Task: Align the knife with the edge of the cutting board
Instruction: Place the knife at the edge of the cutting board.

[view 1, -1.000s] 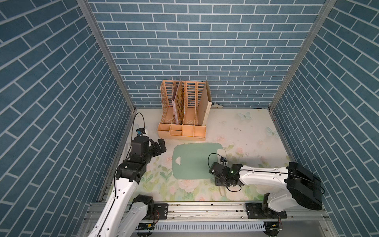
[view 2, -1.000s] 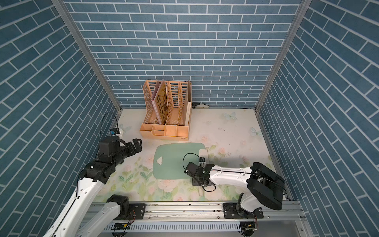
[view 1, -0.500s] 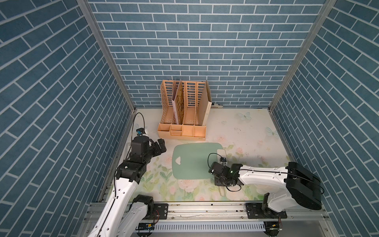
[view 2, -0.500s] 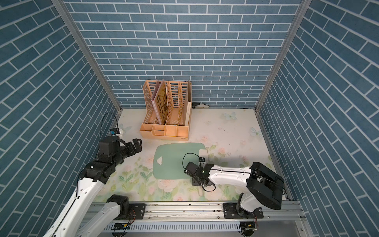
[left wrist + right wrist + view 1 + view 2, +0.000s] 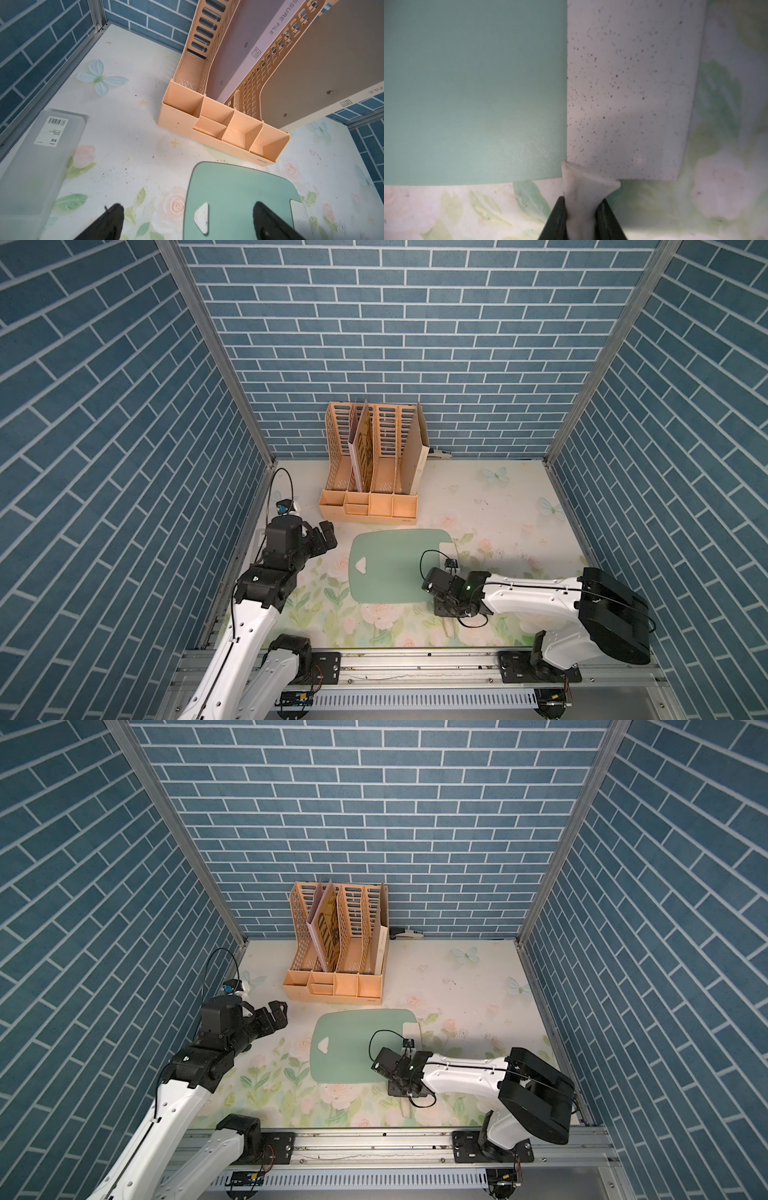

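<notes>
- Right end effector [image 5: 581,209] — closed tight on the handle of the knife [image 5: 629,83]; blade lies over one edge of the cutting board [image 5: 467,83].
- Left end effector [image 5: 188,207] — spread wide, empty.

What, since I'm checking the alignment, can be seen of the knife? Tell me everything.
The knife is a cleaver with a broad, whitish rectangular blade flecked with dark speckles. It looks matte, like plastic or ceramic. Its slim cream handle flares where it meets the blade. The blade lies flat over the short end of the cutting board away from the hole, partly on the board and partly over the floral table cover. The right gripper is shut on the handle.
</notes>
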Robot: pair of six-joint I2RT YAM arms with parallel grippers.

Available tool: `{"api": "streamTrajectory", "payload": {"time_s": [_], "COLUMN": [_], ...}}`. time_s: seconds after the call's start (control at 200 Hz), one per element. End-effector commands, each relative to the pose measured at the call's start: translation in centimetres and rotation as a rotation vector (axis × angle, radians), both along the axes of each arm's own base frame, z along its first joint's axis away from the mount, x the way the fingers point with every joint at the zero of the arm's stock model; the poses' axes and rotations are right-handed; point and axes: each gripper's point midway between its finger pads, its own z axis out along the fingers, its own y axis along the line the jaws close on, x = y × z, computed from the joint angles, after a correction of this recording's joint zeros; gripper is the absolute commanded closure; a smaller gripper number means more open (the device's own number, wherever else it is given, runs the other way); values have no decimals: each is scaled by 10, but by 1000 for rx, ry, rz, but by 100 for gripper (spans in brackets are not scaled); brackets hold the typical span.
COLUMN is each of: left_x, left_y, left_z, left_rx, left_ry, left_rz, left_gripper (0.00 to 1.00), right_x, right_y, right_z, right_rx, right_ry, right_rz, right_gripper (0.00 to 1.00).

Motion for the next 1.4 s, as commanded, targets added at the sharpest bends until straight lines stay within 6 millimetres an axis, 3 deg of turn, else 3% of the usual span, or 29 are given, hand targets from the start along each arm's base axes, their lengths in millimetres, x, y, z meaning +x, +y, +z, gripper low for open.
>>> {"api": "streamTrajectory", "payload": {"time_s": [0.0,1.39], "left_x": [-1,-1], "left_y": [3,2], "left_z": [-2,-3], "left_rx": [0,0], "left_ry": [-3,-1], "left_rz": [11,8], "left_gripper": [0,1], "right_x": [-7,-6], "right_y": [-5,0], "right_z": [-7,-5], "right_rx": [-47,-38], "right_ry": [33,32], "right_rz": [22,28], "right_gripper": [74,74]}}
